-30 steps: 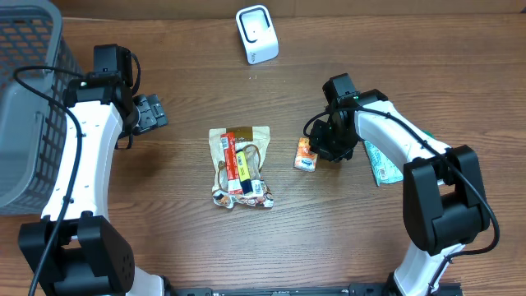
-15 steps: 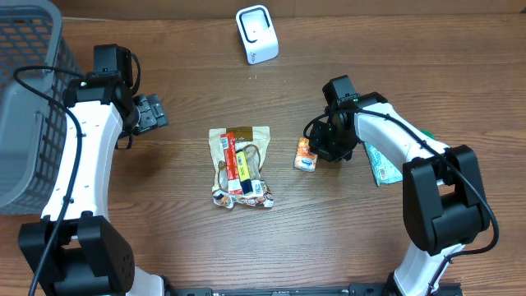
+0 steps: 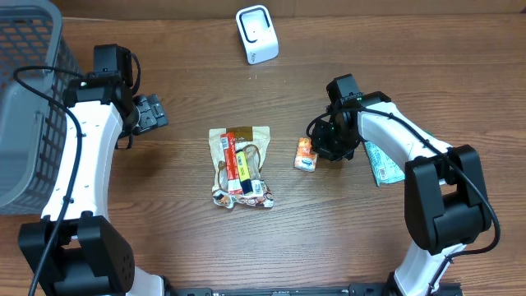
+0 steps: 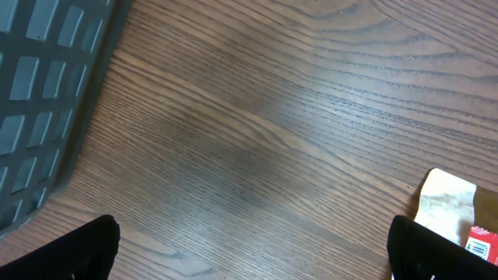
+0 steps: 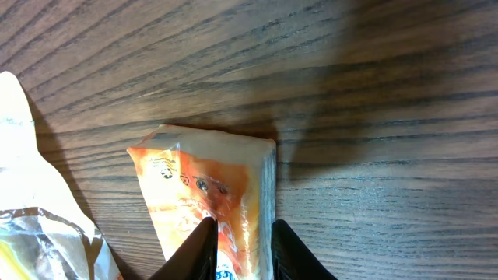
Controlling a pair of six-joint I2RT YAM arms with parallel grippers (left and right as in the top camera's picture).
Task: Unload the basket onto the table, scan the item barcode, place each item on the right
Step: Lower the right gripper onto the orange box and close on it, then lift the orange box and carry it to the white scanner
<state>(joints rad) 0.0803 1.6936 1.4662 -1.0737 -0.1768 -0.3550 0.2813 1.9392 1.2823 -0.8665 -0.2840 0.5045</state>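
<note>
The right pincer [image 3: 322, 151] sits low over the tabletop [image 3: 197, 238] with the orange packet [image 3: 306, 154] at its tips. In the right wrist view this pincer [image 5: 240, 257] has its two fingers [image 5: 292, 253] drawn close, with only a narrow gap between them. One finger overlaps the printed face of the orange packet [image 5: 204, 183] and the other sits at the packet's long edge, so a strip of the packet fills the gap. Whether the fingers truly pinch it or merely flank it cannot be told.

The packet lies flat. Its long axis runs straight out from the fingertips with a slight slant, the short sealed end points away from the pincer, and the near end is hidden under the fingers. From overhead the same axis runs roughly from the robot's side of the tabletop toward the far side.

Beyond the packet, toward the left arm, a snack pouch [image 3: 239, 167] lies flat; its crinkled edge [image 5: 31, 210] shows beside the packet. On the pincer's other side a teal packet [image 3: 384, 163] lies partly under the right arm. A white barcode scanner [image 3: 256, 34] stands well apart from this pincer, toward the far edge.

The left pincer [image 3: 151, 113] is spread wide and holds nothing. In its wrist view the left pincer [image 4: 253, 253] shows dark fingertips [image 4: 82, 249] at the lower corners with bare wood between them. A grey basket [image 3: 25, 99] stands near one fingertip [image 4: 47, 93], and a corner of the snack pouch [image 4: 447, 202] lies near the other
</note>
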